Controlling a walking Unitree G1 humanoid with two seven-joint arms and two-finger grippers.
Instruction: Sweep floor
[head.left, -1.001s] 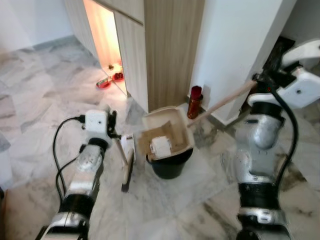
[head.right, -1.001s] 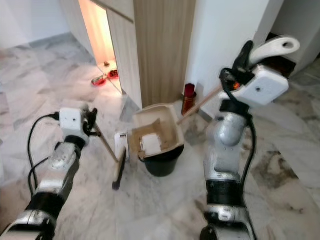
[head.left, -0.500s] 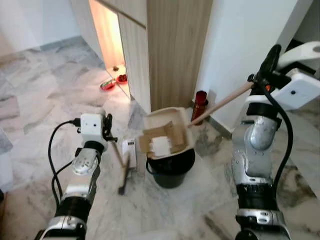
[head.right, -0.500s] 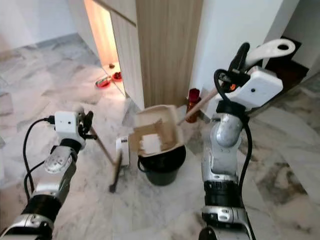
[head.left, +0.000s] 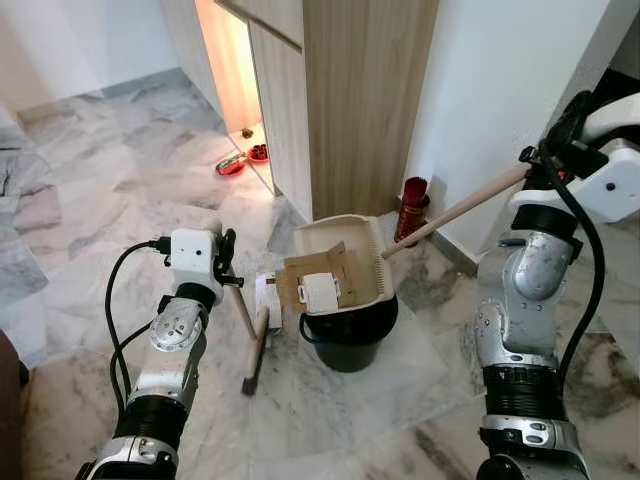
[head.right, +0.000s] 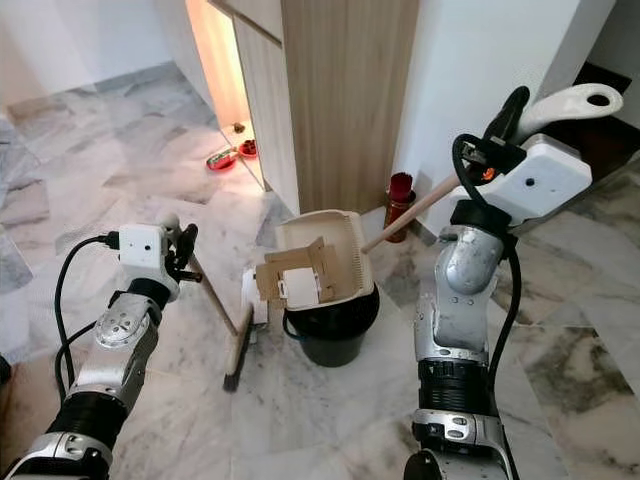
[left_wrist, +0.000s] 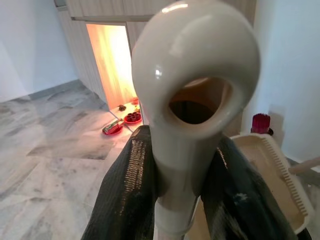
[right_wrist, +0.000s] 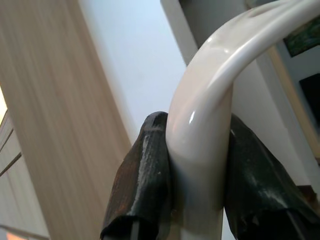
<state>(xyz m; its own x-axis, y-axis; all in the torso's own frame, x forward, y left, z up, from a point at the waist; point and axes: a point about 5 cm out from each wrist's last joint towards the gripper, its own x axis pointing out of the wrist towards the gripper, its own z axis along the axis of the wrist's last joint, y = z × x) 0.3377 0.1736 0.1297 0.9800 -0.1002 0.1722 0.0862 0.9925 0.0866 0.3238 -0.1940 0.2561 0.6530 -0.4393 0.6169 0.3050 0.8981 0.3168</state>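
Observation:
A beige dustpan (head.left: 358, 243) is tilted over a black bucket (head.left: 349, 338), with cardboard scraps (head.left: 305, 272) and a white scrap lying in it. Its long wooden handle (head.left: 460, 210) runs up to my right gripper (head.left: 545, 160), which is shut on the white loop grip (right_wrist: 210, 100); black fingers (right_wrist: 145, 185) press both sides. My left gripper (head.left: 228, 265) is shut on the broom's white loop end (left_wrist: 195, 75). The broom stick (head.left: 243, 310) slants down to its head (head.left: 255, 362), which rests on the marble floor just left of the bucket.
A wooden cabinet (head.left: 350, 90) stands right behind the bucket, with a lit opening on its left and red bowls (head.left: 232, 165) on the floor there. A red brush-like item (head.left: 413, 205) stands at the white wall. A white object (head.left: 268, 295) sits behind the broom.
The camera has shifted, so the whole scene sits slightly differently. Both grippers keep their hold, and the dustpan stays tilted over the bucket.

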